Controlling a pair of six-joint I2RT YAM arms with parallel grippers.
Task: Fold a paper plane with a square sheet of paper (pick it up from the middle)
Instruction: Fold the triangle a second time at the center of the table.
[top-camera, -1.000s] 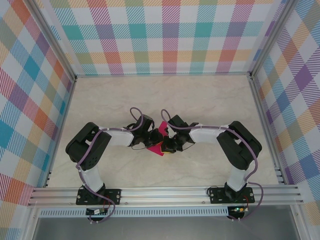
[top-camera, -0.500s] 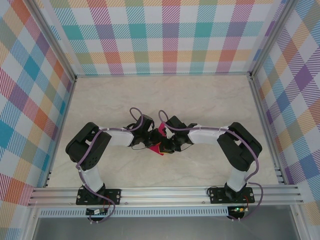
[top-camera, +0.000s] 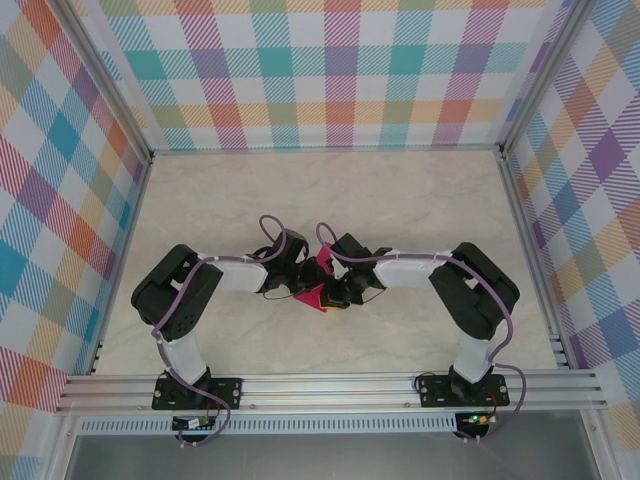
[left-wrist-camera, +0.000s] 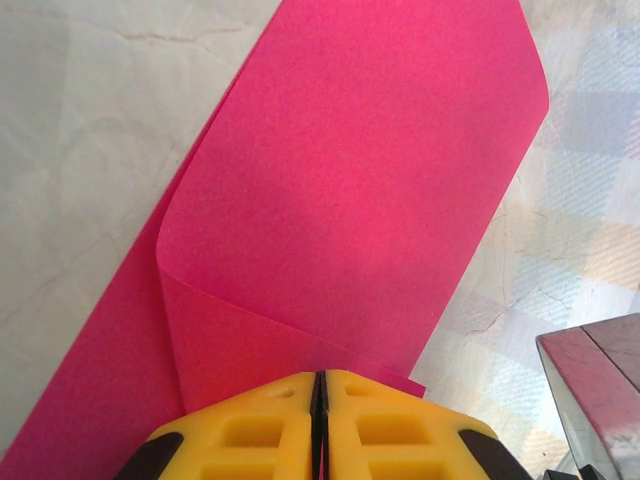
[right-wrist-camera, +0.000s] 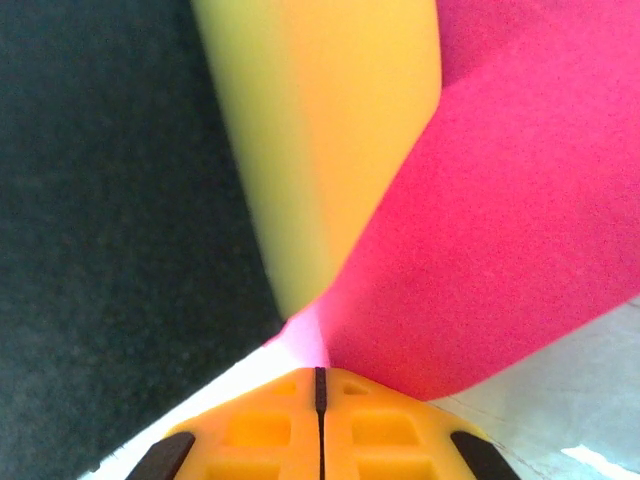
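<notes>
The tabletop (top-camera: 400, 200) is pale and looks like marble, with thin grey veins. Walls (top-camera: 340, 70) with a check pattern in teal, pink, orange and purple stand on three sides. Silver metal rails (top-camera: 330, 390) run along the near edge, and my two bases are bolted there.

Both my arms are bent the same way. Each one goes up from its base, sticks its black elbow out to the side, then reaches in to the middle. Purple cables (top-camera: 262, 222) loop along them. My two wrists meet in the middle of the near half of the tabletop, very close to each other.

The paper (top-camera: 318, 280) is there between them, a small bright pink patch seen from above.

My left pincer (left-wrist-camera: 318, 385) is closed. Its yellow fingers (left-wrist-camera: 250, 430) press side by side with only a thin line between, and the paper (left-wrist-camera: 350, 200) comes out from them. From this wrist the paper is long and folded, with one layer over another and a soft curved crease on the left. It stretches away over the tabletop. I cannot tell if its far end touches down.

My right pincer (right-wrist-camera: 320, 385) is closed too, and it pinches the paper (right-wrist-camera: 520, 250) right at the tips. A blurry yellow shape (right-wrist-camera: 320, 140) stands close in front of it, with something black (right-wrist-camera: 100, 220) to the left.
</notes>
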